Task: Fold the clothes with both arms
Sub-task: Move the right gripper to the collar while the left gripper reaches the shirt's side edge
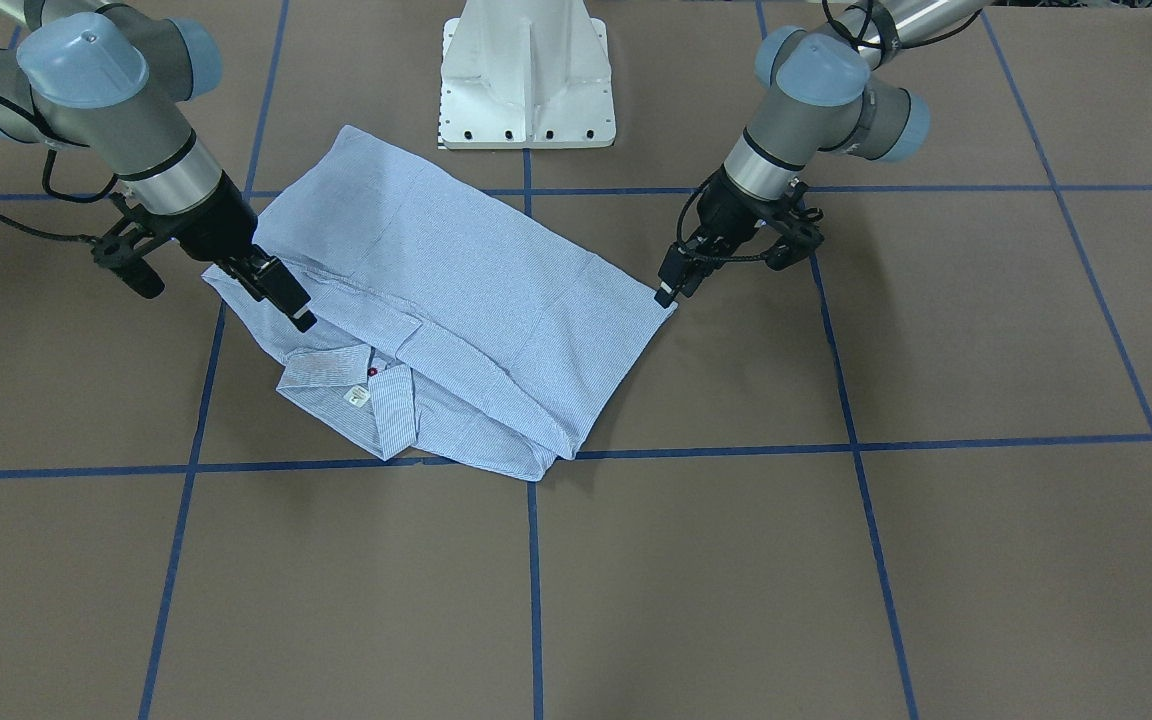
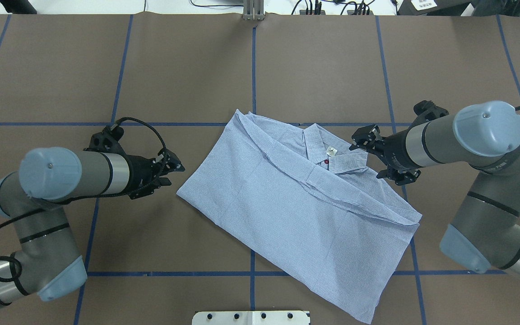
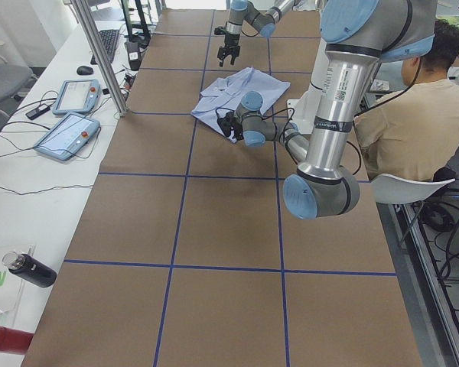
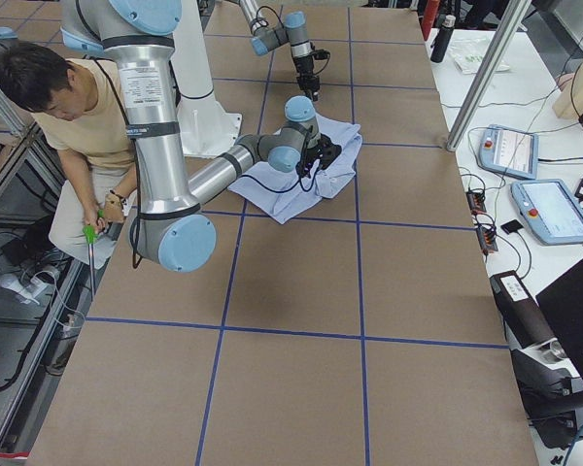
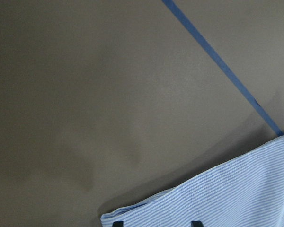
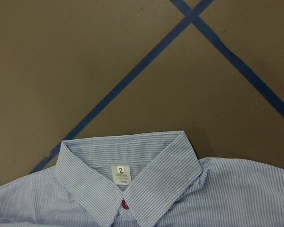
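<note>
The clothes are one light blue striped shirt (image 1: 476, 290) (image 2: 296, 212), lying folded into a slanted rectangle on the brown table. Its collar (image 2: 332, 155) (image 6: 128, 161) with a white tag (image 6: 121, 173) faces away from the robot. My left gripper (image 2: 172, 174) (image 1: 669, 295) is open, low at the shirt's corner; in the left wrist view its fingertips (image 5: 195, 222) stand apart over the hem of the shirt (image 5: 227, 194). My right gripper (image 2: 368, 159) (image 1: 301, 318) is open, well above the cloth beside the collar. The right gripper's fingers are out of the right wrist view.
The white pedestal base (image 1: 526, 75) stands just behind the shirt. Blue tape lines (image 1: 533, 600) grid the table. A person (image 3: 413, 107) sits beside the robot. Control tablets (image 3: 65, 134) and a bottle (image 3: 30, 269) lie on the white side table.
</note>
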You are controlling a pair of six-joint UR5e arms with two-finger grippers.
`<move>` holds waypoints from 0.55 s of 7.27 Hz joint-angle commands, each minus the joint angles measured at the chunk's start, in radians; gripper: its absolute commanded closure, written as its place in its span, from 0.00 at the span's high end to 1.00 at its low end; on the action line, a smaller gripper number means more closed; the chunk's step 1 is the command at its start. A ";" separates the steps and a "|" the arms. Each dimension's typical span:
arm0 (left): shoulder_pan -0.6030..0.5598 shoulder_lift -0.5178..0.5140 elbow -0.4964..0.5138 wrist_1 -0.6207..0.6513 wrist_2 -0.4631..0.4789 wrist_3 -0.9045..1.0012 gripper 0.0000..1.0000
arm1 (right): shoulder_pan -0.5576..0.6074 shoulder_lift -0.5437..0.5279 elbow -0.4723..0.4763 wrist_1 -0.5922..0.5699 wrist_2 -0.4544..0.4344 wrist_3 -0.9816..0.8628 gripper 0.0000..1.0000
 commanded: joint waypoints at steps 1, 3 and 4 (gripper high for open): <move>0.014 -0.022 0.043 0.005 0.005 -0.002 0.57 | 0.005 0.001 -0.010 0.000 -0.001 -0.009 1.00; 0.014 -0.071 0.096 0.007 0.008 -0.004 0.57 | 0.005 0.001 -0.024 0.003 -0.002 -0.009 1.00; 0.014 -0.071 0.095 0.007 0.008 -0.004 0.53 | 0.007 0.001 -0.024 0.003 -0.002 -0.009 1.00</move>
